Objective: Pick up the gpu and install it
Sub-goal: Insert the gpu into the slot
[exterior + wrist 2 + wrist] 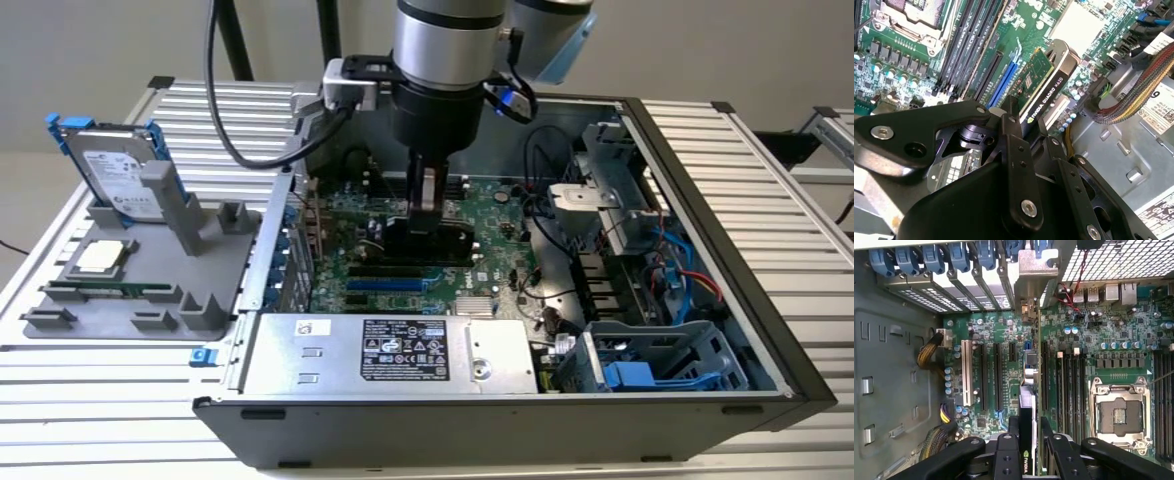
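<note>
The gpu [427, 243] stands on edge inside the open computer case, low over the green motherboard [501, 245]. My gripper [429, 212] comes straight down from above and is shut on the card's upper edge. In the second wrist view the gpu [1046, 85] reaches away from the gripper [1021, 127], green board on one side, black cooler edge on top, silver bracket at its near end. It hangs beside a blue slot [1004, 82]. In the first wrist view the gpu [1028, 405] is edge-on between the fingers [1013, 432]. I cannot tell whether it touches a slot.
A silver power supply [387, 350] fills the case's near side, and a drive cage [641, 365] stands at its near corner on the exterior view's right. Cable bundles [574, 200] run along that side. On the exterior view's left, a grey fixture [147, 300] holds a hard drive [114, 170].
</note>
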`<state>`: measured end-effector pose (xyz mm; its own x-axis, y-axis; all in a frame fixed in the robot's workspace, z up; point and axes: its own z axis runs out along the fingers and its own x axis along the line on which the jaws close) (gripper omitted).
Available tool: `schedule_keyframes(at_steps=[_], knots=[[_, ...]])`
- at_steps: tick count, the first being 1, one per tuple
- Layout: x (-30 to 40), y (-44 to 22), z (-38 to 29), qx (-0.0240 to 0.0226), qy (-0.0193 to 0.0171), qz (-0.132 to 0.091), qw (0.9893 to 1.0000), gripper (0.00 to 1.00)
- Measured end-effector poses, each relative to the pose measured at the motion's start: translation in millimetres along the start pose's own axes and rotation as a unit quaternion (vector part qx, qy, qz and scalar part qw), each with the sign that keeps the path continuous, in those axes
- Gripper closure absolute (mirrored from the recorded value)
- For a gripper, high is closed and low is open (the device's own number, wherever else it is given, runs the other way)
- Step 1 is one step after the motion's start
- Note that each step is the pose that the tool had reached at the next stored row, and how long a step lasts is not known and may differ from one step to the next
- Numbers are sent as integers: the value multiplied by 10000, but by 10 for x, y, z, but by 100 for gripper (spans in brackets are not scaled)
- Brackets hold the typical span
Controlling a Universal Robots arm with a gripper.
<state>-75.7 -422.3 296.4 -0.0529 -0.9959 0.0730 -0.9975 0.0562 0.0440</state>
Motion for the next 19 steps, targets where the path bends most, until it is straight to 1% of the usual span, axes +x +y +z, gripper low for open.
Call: schedule_keyframes(at_steps=[10,19], knots=[[-4,-2,53,0,0,0,10000,100],[-10,-6,139,0,1,0,10000,100]])
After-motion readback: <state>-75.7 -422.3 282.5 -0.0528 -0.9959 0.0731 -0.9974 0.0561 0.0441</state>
